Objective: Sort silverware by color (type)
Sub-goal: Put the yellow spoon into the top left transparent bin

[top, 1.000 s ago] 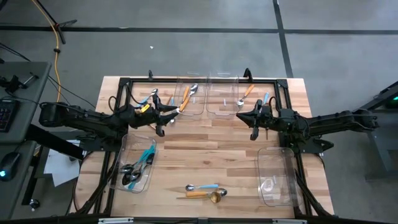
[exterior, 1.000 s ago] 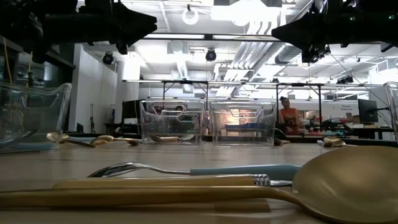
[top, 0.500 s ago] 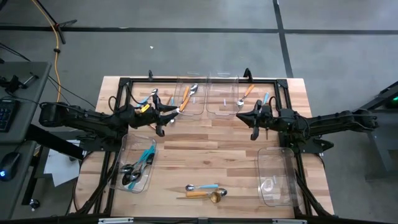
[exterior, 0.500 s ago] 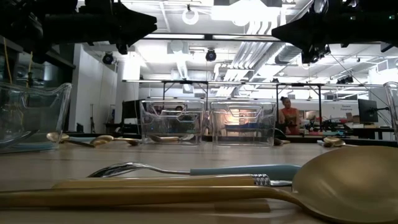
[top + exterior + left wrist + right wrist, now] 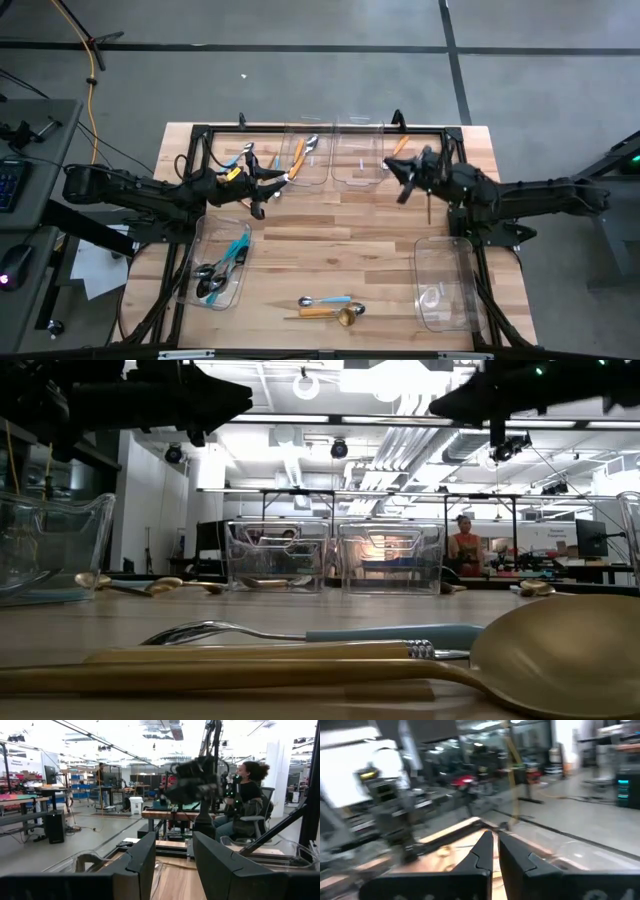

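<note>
Silverware lies scattered. A light-blue-handled spoon [image 5: 326, 301], an orange-handled piece [image 5: 314, 312] and a gold spoon [image 5: 350, 316] rest flat on the table near its front edge. Several dark, blue-handled spoons [image 5: 218, 270] lie in the left bin. Orange-handled pieces [image 5: 297, 157] sit in a far bin, and others [image 5: 400, 147] lie on the table by the far right. My left gripper [image 5: 175, 855] hovers open over the table's left half [image 5: 268, 187]. My right gripper [image 5: 494, 845] hangs shut and empty over the right half [image 5: 398, 178].
Two clear bins [image 5: 358, 160] stand side by side at the far edge. A clear bin [image 5: 443, 285] lies near the front right, and another [image 5: 200, 255] at the front left. A black frame [image 5: 300, 130] borders the table. People sit in the room beyond.
My right gripper has risen and swung toward the table's far edge, turning so that it points more at the far bins. Its fingers have stayed together. The silverware has not moved.
</note>
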Available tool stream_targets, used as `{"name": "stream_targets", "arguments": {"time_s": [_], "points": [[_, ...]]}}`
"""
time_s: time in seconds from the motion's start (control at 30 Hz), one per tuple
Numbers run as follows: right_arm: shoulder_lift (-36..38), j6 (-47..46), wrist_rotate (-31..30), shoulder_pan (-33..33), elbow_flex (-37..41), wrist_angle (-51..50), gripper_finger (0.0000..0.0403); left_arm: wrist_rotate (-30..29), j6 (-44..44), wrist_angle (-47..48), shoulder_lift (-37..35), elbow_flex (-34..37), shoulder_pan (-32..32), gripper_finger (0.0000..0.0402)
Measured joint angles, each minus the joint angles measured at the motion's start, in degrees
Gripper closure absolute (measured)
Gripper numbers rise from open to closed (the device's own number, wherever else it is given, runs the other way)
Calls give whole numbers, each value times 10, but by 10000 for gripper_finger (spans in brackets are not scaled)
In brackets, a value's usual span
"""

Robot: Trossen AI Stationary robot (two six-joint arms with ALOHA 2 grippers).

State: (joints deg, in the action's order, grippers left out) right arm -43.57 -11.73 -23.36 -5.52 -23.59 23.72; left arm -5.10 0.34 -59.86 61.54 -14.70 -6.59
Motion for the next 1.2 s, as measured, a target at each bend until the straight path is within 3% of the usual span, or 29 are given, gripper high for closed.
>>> {"name": "stream_targets", "arguments": {"time_s": [0.27, 0.47, 0.8, 1.07, 1.2], "points": [[-13, -36, -63, -76, -170, -250, 342, 0, -1, 0, 0, 0, 0, 282], [-45, -128, -101, -125, -202, -358, 315, 0, -1, 0, 0, 0, 0, 282], [-138, -268, -110, -217, -175, -445, 311, 0, -1, 0, 0, 0, 0, 282], [-198, -275, -101, -254, -175, -440, 310, 0, -1, 1, 0, 0, 0, 282], [-213, -273, -62, -264, -175, -440, 310, 0, -1, 1, 0, 0, 0, 282]]}}
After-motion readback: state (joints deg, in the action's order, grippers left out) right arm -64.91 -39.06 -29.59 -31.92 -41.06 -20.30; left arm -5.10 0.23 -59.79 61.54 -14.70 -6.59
